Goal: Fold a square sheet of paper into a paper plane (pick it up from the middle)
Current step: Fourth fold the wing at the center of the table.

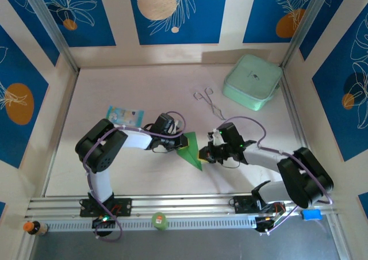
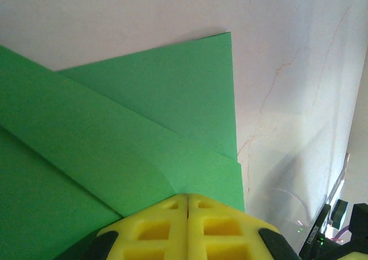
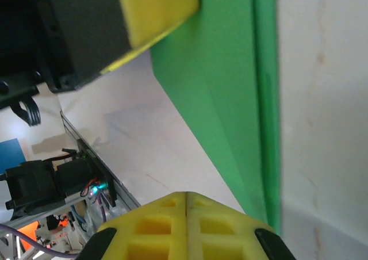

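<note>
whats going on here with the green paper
Two robot arms are folding a green sheet of paper in the middle of the table. It already lies creased into a pointed, layered shape. The left gripper is shut, tips on the folded paper; the right gripper is shut too, close beside the opposite folded edge. No finished plane yet.
</note>
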